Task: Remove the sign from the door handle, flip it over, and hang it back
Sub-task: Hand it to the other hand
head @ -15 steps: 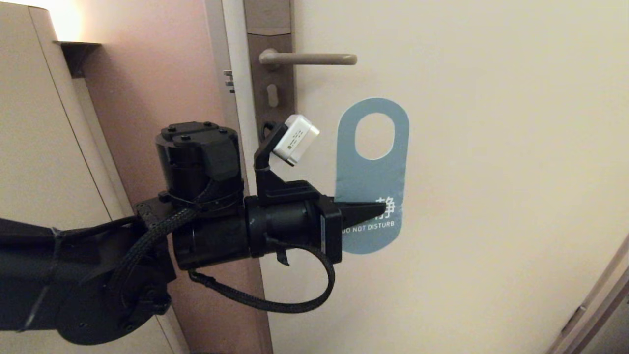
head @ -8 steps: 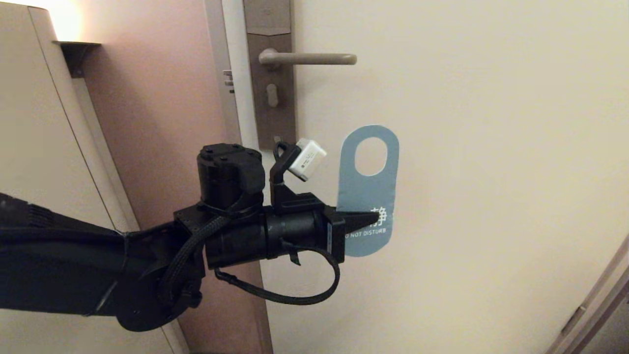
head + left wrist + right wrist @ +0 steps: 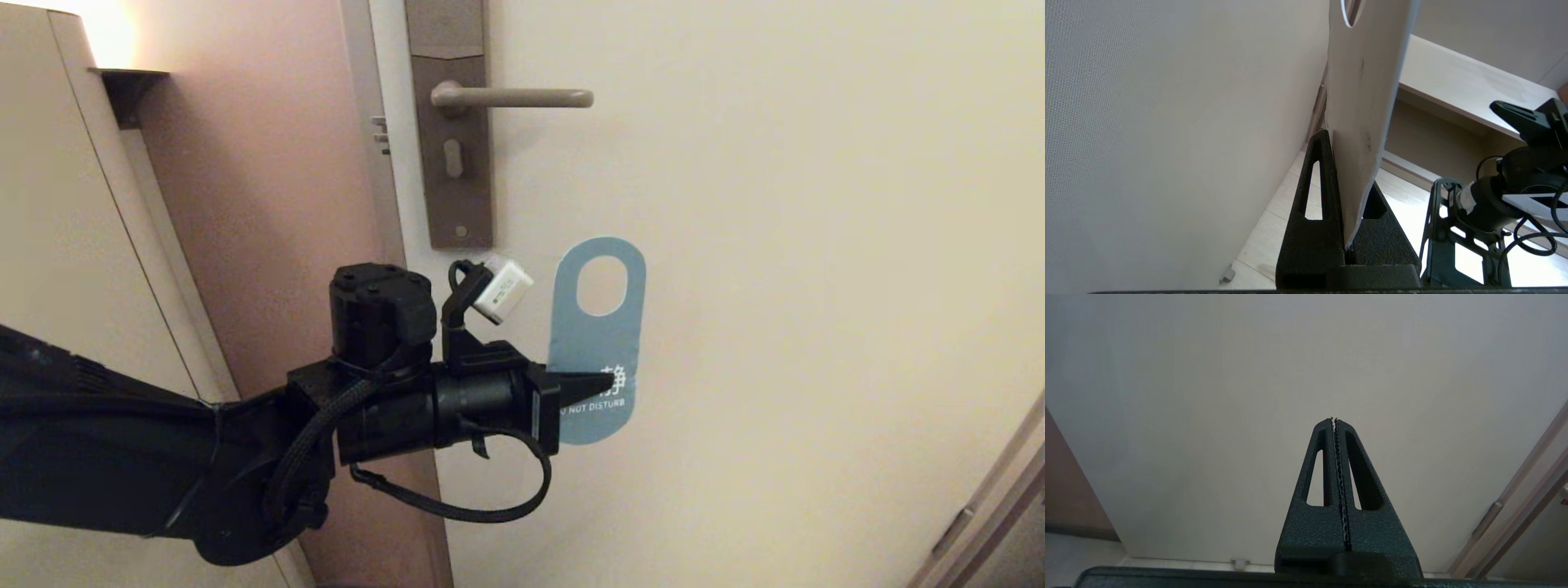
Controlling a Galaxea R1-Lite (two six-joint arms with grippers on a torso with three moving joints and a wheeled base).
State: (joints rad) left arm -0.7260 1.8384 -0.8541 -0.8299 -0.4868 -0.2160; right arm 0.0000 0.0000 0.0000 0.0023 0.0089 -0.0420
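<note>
Head view shows my left tool (image 3: pixel 600 382) reaching level across the front of the door (image 3: pixel 816 286), its two black, wedge-shaped fingers pressed together on the lower part of the sign (image 3: pixel 594 343). The sign is a thin, flat card with rounded ends and an oval hole near its top; its blue face is toward me, with white lettering that reads "NOT DISTURB" just under my fingertips. I hold it upright, off the door handle (image 3: pixel 510 98) and well below it, a little lower than the foot of the backplate (image 3: pixel 451 131).

The door handle is a slim, smooth, matte beige lever lying level, fixed to a tall, narrow brown-grey backplate with a keyhole below the lever. The door itself is a plain, pale cream surface.

From my left wrist view, the sign (image 3: pixel 1363 102) stands edge-on between the grainy black fingers (image 3: pixel 1310 212), clamped near its bottom corner; the face on this side is pale and plain, with a few faint dark smudges.

My right tool (image 3: pixel 1335 420) is parked out of the head view, facing the same pale door, its two hollow, triangular fingers (image 3: pixel 1314 522) closed tight on nothing, their toothed inner edges meeting in one fine line.
</note>
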